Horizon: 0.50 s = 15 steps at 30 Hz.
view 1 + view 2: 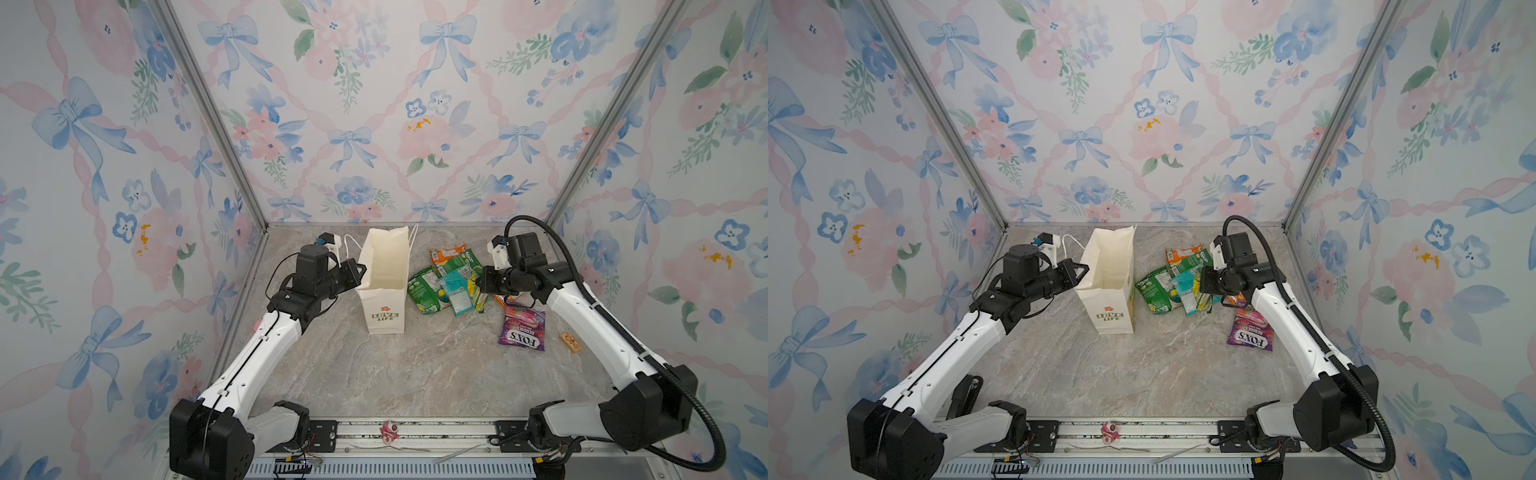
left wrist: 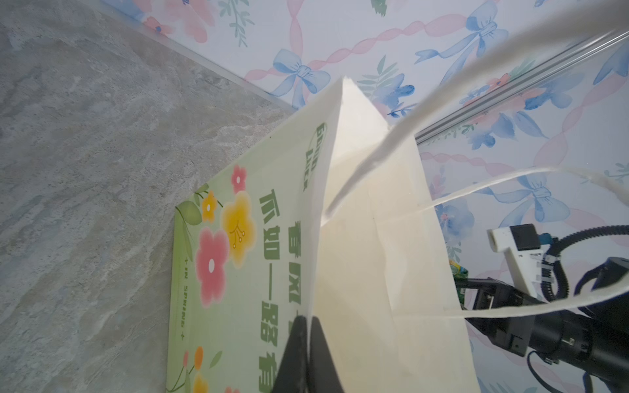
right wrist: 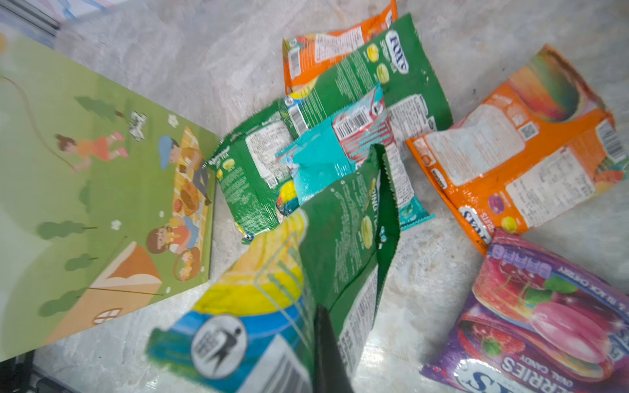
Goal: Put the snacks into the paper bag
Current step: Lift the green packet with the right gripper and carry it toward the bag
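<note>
Your left hand [image 2: 308,326] pinched the bag [image 1: 386,316] rim, mouth open beside it. Your right hand [image 1: 478,286] gripped 1 green packet [image 3: 340,217], other snacks [image 1: 440,274] near it. Your best move looked like lifting clear, then releasing over the mouth.

Both my arms far forward, wrists inward, my left gripper [image 1: 360,270] and right gripper [image 1: 478,286] each pinched tight.

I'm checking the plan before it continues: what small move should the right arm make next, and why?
Probably carry the green packet left, to just above the paper bag's open mouth. The right end effector is shut on that packet, which is raised off the pile. The left end effector pinches the bag's rim, and the bag stands upright and open.
</note>
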{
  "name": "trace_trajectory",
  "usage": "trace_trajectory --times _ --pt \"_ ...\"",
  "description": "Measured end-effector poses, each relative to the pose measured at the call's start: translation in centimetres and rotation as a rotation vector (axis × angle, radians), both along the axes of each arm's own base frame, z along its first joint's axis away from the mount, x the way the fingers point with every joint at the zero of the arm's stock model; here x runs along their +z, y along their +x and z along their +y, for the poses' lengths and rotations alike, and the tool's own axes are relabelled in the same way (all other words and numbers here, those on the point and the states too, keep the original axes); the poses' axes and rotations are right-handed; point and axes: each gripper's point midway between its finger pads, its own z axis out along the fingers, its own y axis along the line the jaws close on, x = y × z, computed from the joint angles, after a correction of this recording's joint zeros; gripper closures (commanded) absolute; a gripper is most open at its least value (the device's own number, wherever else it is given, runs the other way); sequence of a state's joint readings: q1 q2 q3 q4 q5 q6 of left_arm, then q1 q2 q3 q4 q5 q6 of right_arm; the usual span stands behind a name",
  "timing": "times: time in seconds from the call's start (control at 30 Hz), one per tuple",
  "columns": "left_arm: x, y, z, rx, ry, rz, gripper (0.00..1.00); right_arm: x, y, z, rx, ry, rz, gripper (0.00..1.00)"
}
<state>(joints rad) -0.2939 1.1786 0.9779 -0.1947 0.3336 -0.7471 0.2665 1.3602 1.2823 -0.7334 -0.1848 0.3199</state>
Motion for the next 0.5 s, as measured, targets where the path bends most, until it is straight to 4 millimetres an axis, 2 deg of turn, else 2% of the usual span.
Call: trace_trajectory --times 0.17,0.43,0.5 --pt "-0.1 0.3 -0.1 0.003 -0.012 0.005 1.0 5.3 1.3 0.0 0.014 0.074 -0.109 1.0" --pt "-0.1 0.3 -0.2 0.003 -0.015 0.007 1.0 16.7 2.3 1.9 0.083 0.209 -0.376 1.0" --pt "-0.1 0.3 -0.2 0.003 -0.015 0.007 1.0 18.9 2.3 2.4 0.101 0.254 -0.433 1.0"
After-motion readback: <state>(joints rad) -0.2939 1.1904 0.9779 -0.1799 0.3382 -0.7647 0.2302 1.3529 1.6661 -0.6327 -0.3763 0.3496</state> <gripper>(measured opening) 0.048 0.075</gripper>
